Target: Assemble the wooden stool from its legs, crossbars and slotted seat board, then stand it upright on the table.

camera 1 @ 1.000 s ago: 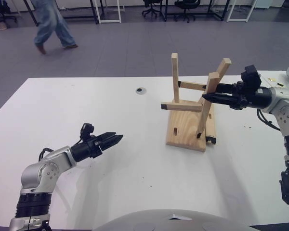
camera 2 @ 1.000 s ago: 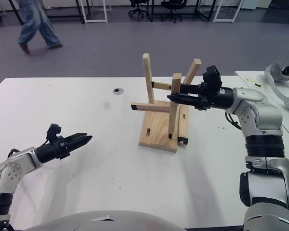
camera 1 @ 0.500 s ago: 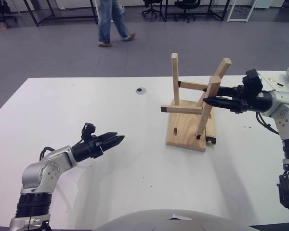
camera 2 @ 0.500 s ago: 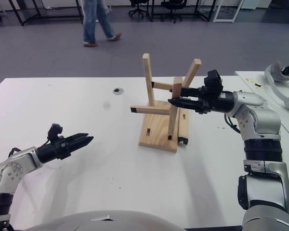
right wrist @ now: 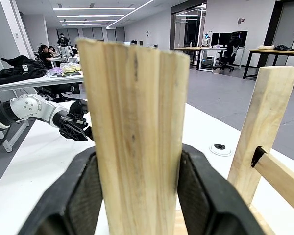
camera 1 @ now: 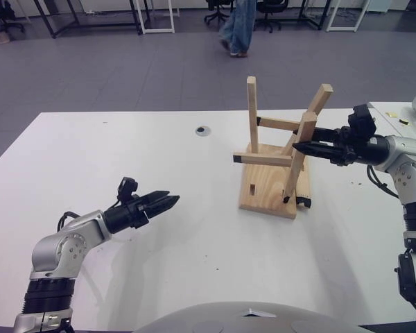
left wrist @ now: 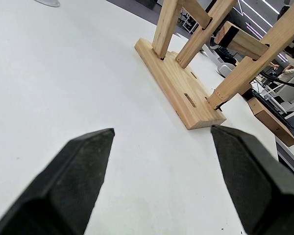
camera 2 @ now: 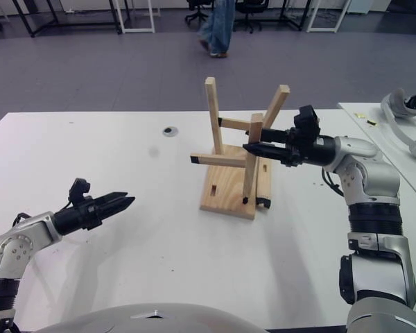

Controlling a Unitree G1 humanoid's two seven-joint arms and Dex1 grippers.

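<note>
The seat board (camera 1: 267, 201) is lying flat on the white table (camera 1: 194, 263), right of centre, with three legs sticking up from it. The far left leg (camera 1: 252, 111) is standing upright, the far right leg (camera 1: 320, 97) is leaning to the right, and the near right leg (camera 1: 293, 170) is tilting as well, its foot sitting at the board's near right corner. A lower crossbar (camera 1: 262, 159) is running leftward from the near right leg, its dark end poking out past the upright leg. An upper crossbar (camera 1: 277, 124) is running rightward from the upright leg. The right tool (camera 1: 299, 148) is hanging level at the stool's right side, pinching the upper part of the near right leg between its two fingers. The left tool (camera 1: 168, 200) is hovering over the near left of the table, well apart from the stool, its fingers spread with nothing between them. A small black piece (camera 1: 304, 202) is lying against the board's near right edge
</note>
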